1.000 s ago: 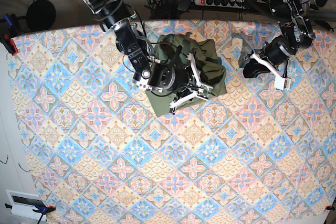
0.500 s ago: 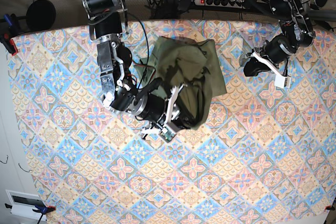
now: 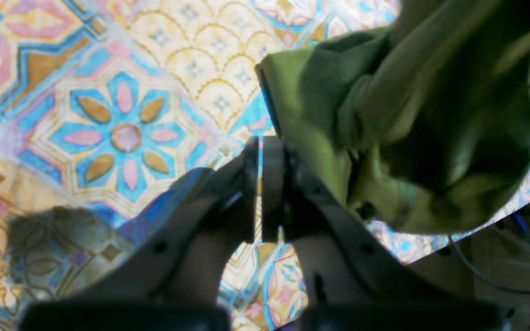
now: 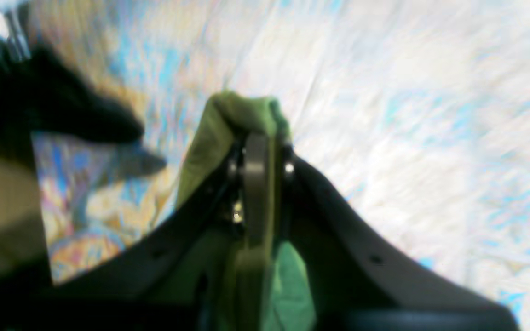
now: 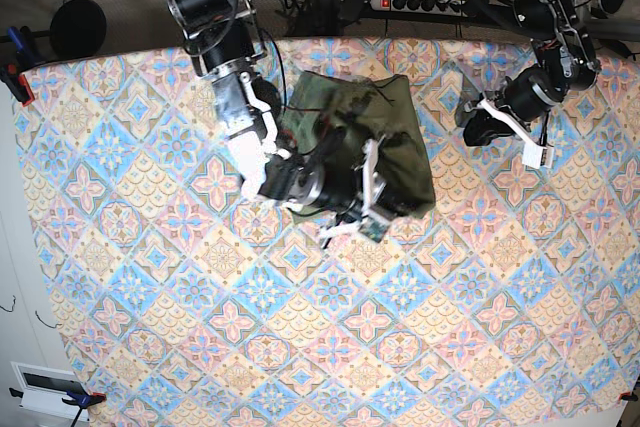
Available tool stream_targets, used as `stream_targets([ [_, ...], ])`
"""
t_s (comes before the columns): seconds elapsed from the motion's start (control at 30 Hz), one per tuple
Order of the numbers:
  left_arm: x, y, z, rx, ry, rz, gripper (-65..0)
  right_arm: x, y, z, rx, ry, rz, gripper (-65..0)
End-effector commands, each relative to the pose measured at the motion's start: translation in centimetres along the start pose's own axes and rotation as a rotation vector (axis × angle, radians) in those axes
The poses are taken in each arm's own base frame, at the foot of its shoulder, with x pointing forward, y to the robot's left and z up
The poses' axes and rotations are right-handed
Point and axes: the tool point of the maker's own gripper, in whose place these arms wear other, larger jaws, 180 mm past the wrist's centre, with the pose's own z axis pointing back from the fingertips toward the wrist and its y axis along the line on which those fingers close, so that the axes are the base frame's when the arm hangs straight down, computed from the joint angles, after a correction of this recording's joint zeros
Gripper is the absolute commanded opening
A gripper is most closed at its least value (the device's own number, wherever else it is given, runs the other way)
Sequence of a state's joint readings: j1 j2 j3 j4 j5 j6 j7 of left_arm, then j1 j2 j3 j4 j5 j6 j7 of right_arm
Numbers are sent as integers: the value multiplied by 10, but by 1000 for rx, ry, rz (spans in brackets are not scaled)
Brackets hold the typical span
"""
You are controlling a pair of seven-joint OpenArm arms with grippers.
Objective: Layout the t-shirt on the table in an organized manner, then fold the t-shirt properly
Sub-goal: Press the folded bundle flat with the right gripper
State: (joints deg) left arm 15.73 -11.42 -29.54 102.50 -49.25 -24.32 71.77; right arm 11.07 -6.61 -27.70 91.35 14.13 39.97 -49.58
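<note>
Olive-green cotton, one item: the t-shirt (image 5: 370, 142), bunched in a crumpled heap on the far middle of the table (image 5: 200, 347), not yet spread.

Right gripper (image 5: 352, 215): over the near edge of the heap, jaws pinched on a fold of the t-shirt (image 4: 242, 115), which wraps over the fingertips and hangs beneath them. Judged purpose: to draw an edge out of the heap so the garment can be laid flat.

Left gripper (image 5: 487, 125): well apart from the heap, off to its side near the far table edge, jaws pressed together on nothing; cloth lies beyond its fingertips (image 3: 274, 184), not between them. Judged purpose: parked clear until a second corner is wanted.

Not made out: neck, sleeves and hem, lost in the folds; which part the right gripper holds; the right wrist view, blurred, table pattern washed out; cloth under the right arm.
</note>
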Motion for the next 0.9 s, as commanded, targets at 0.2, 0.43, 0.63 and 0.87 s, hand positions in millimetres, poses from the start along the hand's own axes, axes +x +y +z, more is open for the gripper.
stream_targets([
  [0.2, 13, -5, 3, -17, -41, -24, -650, 21, 22, -11, 28, -10, 129, -444],
  [0.43, 11, -9, 0, -30, -30, -31, -650, 36, -14, 26, -97, -62, 161, -413],
  [0.63, -4, -52, -15, -131, 43, -121, -650, 0, -48, 67, -214, -1, 143, -414],
  [0.87, -18, -85, -24, -211, 90, -177, -650, -70, -37, 88, -203, 151, 98, -522],
])
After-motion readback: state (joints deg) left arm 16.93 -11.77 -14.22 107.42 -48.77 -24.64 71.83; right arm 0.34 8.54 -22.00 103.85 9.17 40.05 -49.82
